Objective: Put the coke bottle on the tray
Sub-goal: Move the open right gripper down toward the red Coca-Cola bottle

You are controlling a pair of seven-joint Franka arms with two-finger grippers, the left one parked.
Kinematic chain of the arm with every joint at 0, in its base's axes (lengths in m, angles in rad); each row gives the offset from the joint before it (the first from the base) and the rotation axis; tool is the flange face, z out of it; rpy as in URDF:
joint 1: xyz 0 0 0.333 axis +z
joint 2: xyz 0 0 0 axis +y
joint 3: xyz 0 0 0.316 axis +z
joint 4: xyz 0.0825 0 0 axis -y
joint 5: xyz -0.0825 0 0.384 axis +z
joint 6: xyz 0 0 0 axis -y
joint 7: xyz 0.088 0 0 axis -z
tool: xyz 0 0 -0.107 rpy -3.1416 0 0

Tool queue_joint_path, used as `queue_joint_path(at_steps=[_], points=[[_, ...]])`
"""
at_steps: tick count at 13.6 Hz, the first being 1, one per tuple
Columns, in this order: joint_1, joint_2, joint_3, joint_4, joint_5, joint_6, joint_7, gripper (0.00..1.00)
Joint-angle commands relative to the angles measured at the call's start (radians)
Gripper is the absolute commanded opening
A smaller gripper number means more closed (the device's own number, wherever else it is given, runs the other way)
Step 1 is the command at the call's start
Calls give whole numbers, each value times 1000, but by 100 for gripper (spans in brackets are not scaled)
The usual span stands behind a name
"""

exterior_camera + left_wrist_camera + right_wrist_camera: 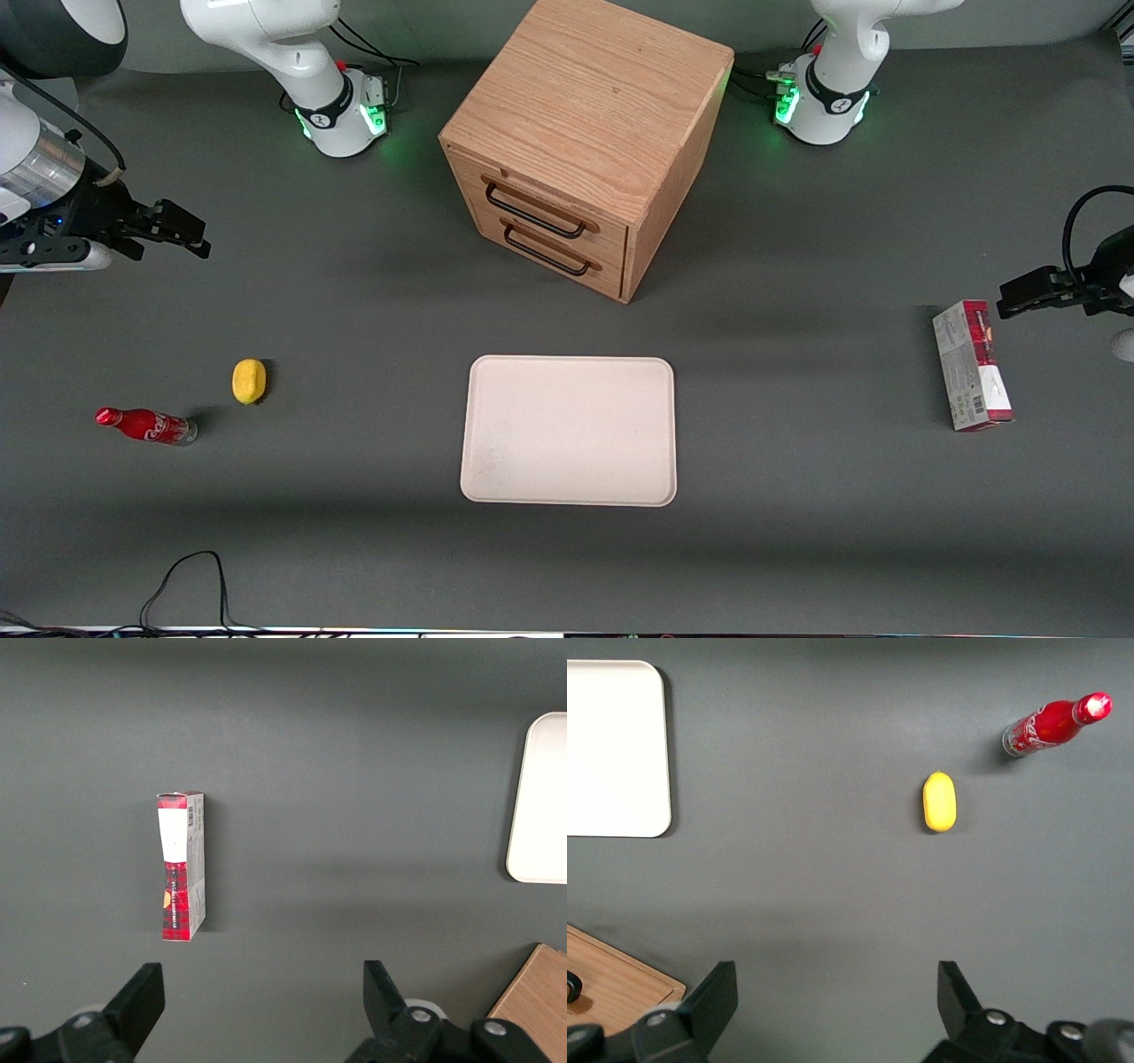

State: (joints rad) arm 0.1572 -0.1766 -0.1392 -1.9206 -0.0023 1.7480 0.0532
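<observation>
Grey table (354,532) ending at a pale wall at the top of the frame. Wooden drawer cabinet (585,133) at twelve o'clock from the tray, cut off at the top, two black handles on its front. Cream tray (569,431) bare at mid-table, only partly caught by either wrist camera. Working arm mostly out of frame; gripper (182,232) hovering at twelve o'clock above the coke bottle, well apart from it, fingers spread wide, holding nothing. Red-and-grey carton (972,365) toward the parked arm's end, print too small to read. Coke bottle (146,426) lying on its side on the table toward the working arm's end, white script lettering unreadable. Yellow oval object (249,381) near the bottle, toward the tray.
</observation>
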Motion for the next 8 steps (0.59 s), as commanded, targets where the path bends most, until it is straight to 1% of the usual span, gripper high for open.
queue_joint_path(at_steps=[1,3,4,5,7,8], points=[[-1,19,7,26,-21,-28,31,100],[-7,46,-2,60,-27,-28,-1,100],[-10,84,-13,105,-37,-28,-69,100],[-13,139,-58,171,-65,-31,-195,100],[-13,237,-156,280,-59,-33,-353,100],[-13,306,-187,354,-51,-35,-409,100]])
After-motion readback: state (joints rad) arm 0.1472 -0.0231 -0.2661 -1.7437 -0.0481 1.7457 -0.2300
